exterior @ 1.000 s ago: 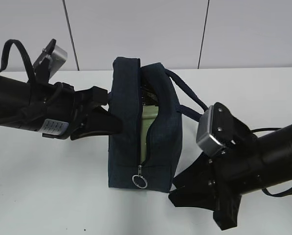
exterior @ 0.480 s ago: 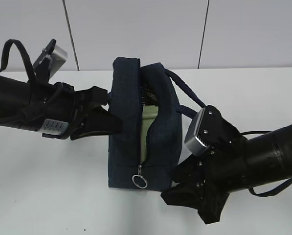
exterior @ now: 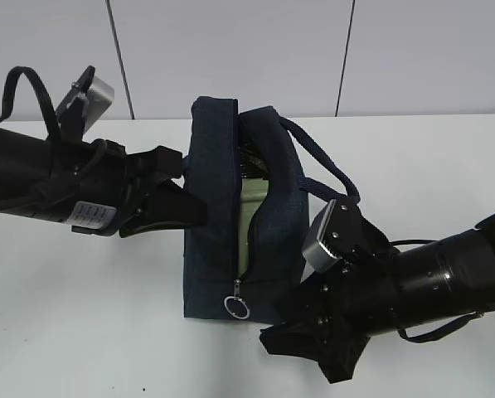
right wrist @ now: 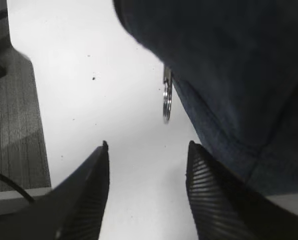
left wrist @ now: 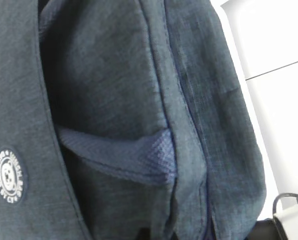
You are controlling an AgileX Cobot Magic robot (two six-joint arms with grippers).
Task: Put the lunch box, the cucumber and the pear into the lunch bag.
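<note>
Cucumber and pear were nowhere I could see; lunch box (exterior: pixel 253 211) peeked, pale green, through the lunch bag (exterior: pixel 276 217) zipper gap. Left gripper (exterior: pixel 177 197) pressed the bag's side, jaws possibly closed, couldn't tell. Right gripper (right wrist: pixel 148 170) gaped beside the ring pull (right wrist: pixel 166 102). White table (exterior: pixel 81 315), grey wall (exterior: pixel 230 50).

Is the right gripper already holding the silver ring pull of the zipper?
No. The right gripper is open, and the ring pull hangs free beyond its fingertips.

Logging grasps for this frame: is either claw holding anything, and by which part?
Right claw is open and empty, near the ring pull. Left claw is against the bag; whether it grips cannot be told.
</note>
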